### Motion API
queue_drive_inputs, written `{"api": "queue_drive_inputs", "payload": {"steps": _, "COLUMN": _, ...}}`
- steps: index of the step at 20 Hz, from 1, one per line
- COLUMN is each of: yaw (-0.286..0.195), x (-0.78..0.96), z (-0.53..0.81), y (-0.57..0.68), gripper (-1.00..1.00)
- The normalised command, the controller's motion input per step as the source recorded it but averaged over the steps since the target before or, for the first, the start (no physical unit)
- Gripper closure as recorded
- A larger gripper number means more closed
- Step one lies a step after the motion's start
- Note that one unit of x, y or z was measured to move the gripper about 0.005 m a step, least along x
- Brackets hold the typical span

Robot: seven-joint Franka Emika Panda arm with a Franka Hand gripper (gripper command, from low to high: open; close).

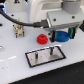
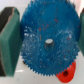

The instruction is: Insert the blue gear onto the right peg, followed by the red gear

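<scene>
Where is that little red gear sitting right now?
In the exterior view the red gear lies on the white table, just behind the silvery plate, beside the gripper holding the blue gear.

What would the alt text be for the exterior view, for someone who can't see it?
A white robot arm's gripper holds a blue gear just above a white table. A smaller red gear lies on the table toward the exterior view's left of it. In front sits a silvery, black-edged plate with two thin upright pegs.
</scene>
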Motion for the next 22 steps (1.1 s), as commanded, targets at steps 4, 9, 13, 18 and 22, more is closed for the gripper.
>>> {"api": "queue_drive_inputs", "payload": {"steps": 4, "yaw": 0.000, "x": 0.57, "z": 0.05, "y": -0.30, "gripper": 1.00}}
{"api": "queue_drive_inputs", "payload": {"steps": 9, "yaw": 0.000, "x": 0.41, "z": -0.02, "y": -0.26, "gripper": 1.00}}
{"api": "queue_drive_inputs", "payload": {"steps": 13, "yaw": 0.000, "x": 0.17, "z": -0.06, "y": -0.30, "gripper": 1.00}}
{"api": "queue_drive_inputs", "payload": {"steps": 18, "yaw": 0.000, "x": 0.08, "z": 0.02, "y": -0.10, "gripper": 1.00}}
{"api": "queue_drive_inputs", "payload": {"steps": 22, "yaw": 0.000, "x": 0.06, "z": 0.09, "y": -0.05, "gripper": 1.00}}
